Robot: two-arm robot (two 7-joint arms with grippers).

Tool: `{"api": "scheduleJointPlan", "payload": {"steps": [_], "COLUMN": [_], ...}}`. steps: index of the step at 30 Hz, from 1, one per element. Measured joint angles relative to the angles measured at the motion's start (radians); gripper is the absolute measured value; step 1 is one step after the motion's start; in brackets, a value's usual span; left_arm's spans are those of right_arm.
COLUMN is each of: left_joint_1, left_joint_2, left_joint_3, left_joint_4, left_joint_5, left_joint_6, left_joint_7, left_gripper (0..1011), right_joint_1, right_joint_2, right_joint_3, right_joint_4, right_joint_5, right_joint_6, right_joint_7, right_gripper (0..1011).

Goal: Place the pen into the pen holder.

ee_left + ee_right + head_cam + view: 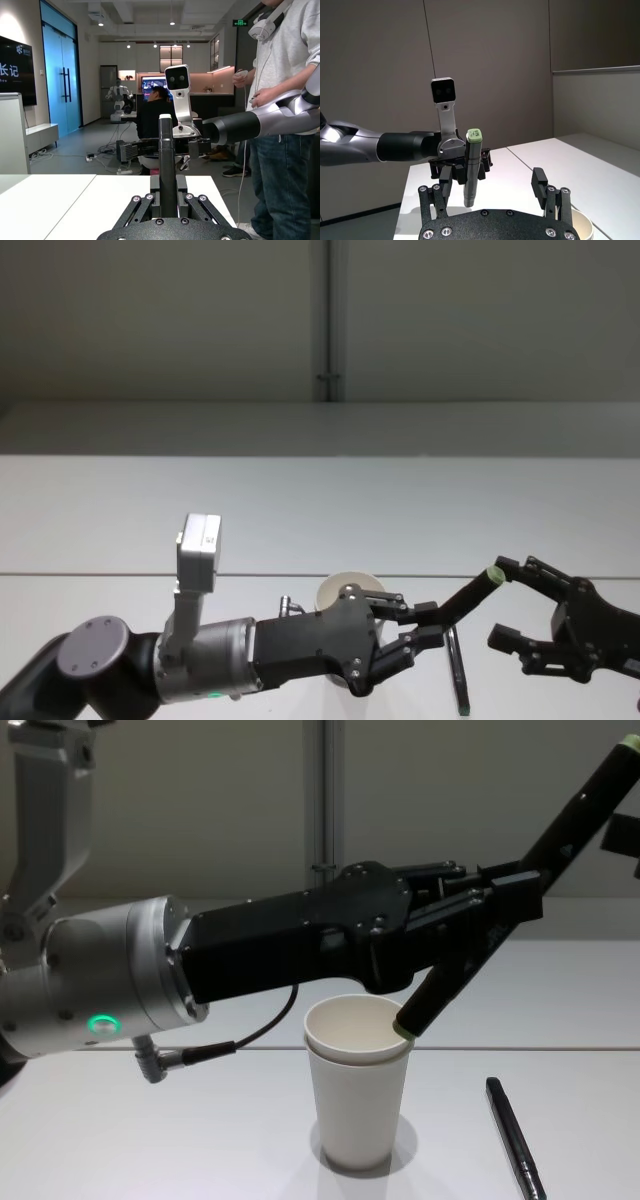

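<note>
The left gripper [430,625] is reaching in from the robot's left and is clamping the pen [440,982], a thick dark marker with green ends, across its middle. Directly below this gripper, the pen holder [358,1090] is standing upright on the white table [150,1140]. The marker is slanting through the fingers. Its lower green end is sitting down and back from the grip, at the rim of the cup on the side nearer the right arm. Whether it is touching the rim cannot be told. Its upper end is pointing up and away toward the right gripper [500,602]. A second, slim black pen [515,1140] is lying flat on the table below the left fingertips, beside the cup and apart from it. The right gripper is hanging with its fingers spread wide and gripping nothing, the marker's upper green tip sitting close by its upper finger.
</note>
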Motion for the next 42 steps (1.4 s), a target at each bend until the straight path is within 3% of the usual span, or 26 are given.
{"api": "scheduleJointPlan", "payload": {"steps": [13, 42], "left_joint_1": [0.000, 0.000], "left_joint_2": [0.000, 0.000], "left_joint_3": [0.000, 0.000], "left_joint_4": [0.000, 0.000], "left_joint_5": [0.000, 0.000], "left_joint_6": [0.000, 0.000], "left_joint_7": [0.000, 0.000], "left_gripper": [185, 185], "right_joint_1": [0.030, 0.073], "right_joint_2": [-0.013, -0.056], "right_joint_3": [-0.039, -0.096], "right_joint_4": [-0.002, 0.001], "right_joint_5": [0.028, 0.002], "right_joint_6": [0.021, 0.018], "right_joint_7": [0.011, -0.038], "right_gripper": [1008, 1008]}}
